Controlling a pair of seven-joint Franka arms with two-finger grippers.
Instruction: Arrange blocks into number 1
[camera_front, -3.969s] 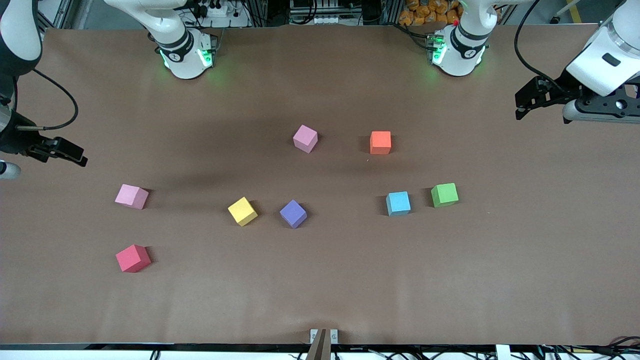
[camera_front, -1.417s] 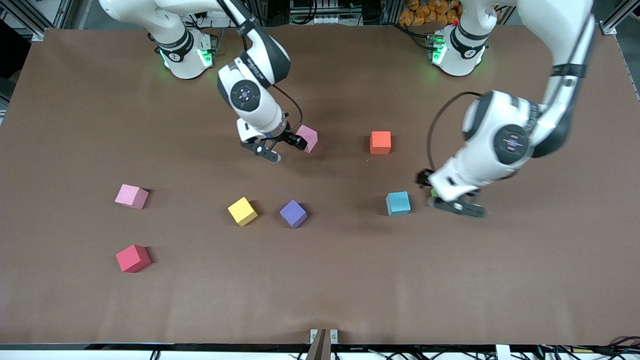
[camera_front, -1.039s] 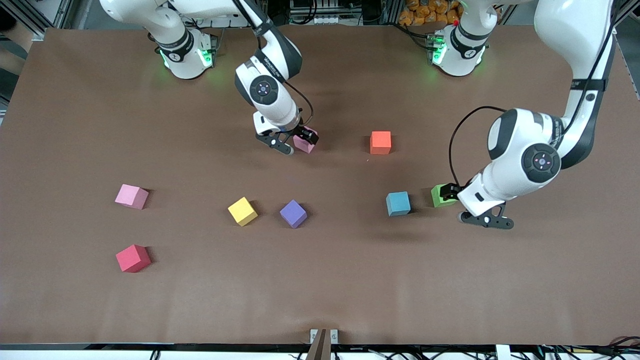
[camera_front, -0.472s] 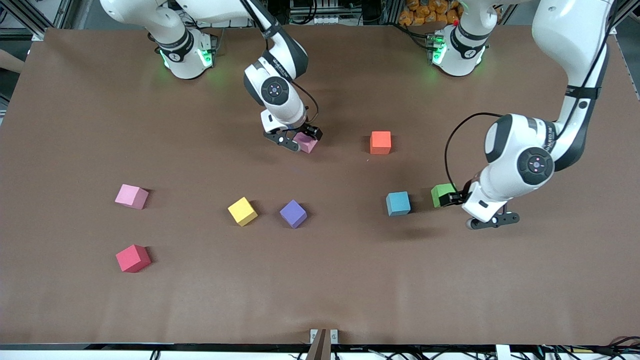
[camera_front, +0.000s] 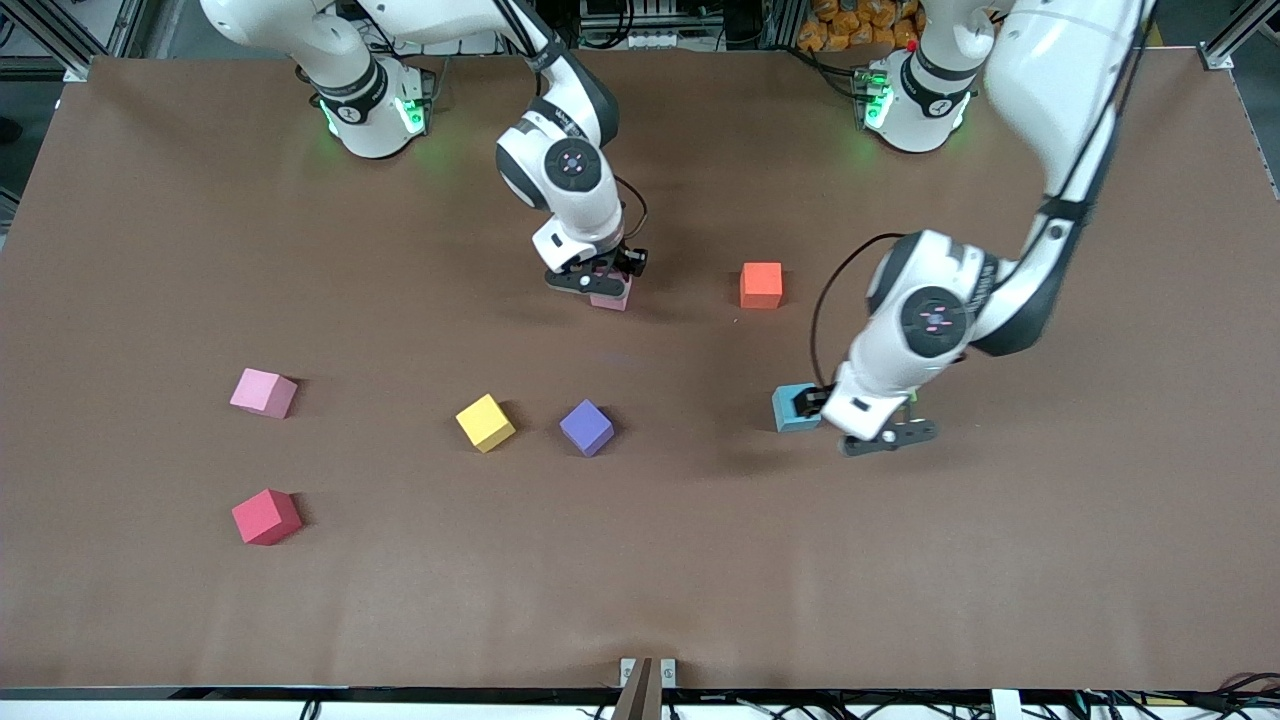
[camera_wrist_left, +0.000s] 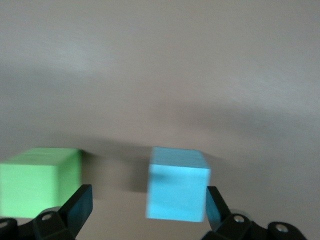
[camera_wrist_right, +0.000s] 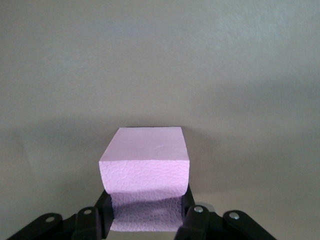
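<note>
My right gripper (camera_front: 600, 283) (camera_wrist_right: 146, 212) is shut on the mauve-pink cube (camera_front: 612, 298) (camera_wrist_right: 145, 162), whose sides bulge in between the pads. My left gripper (camera_front: 828, 408) (camera_wrist_left: 145, 207) hangs open at the light blue cube (camera_front: 788, 411) (camera_wrist_left: 177, 185), which lies between the fingers, close to one of them. The orange cube (camera_front: 761, 285) lies between the two grippers. The yellow cube (camera_front: 485, 422) and the purple cube (camera_front: 586, 427) sit side by side, nearer to the front camera than the mauve-pink cube.
A green cube (camera_wrist_left: 37, 180) rests just outside my left gripper's other finger and is mostly hidden under that arm in the front view. A lighter pink cube (camera_front: 263, 392) and a red cube (camera_front: 266, 516) lie toward the right arm's end.
My left gripper has swung from the green cube over to the light blue cube. My right gripper has turned and closed on the mauve-pink cube.
</note>
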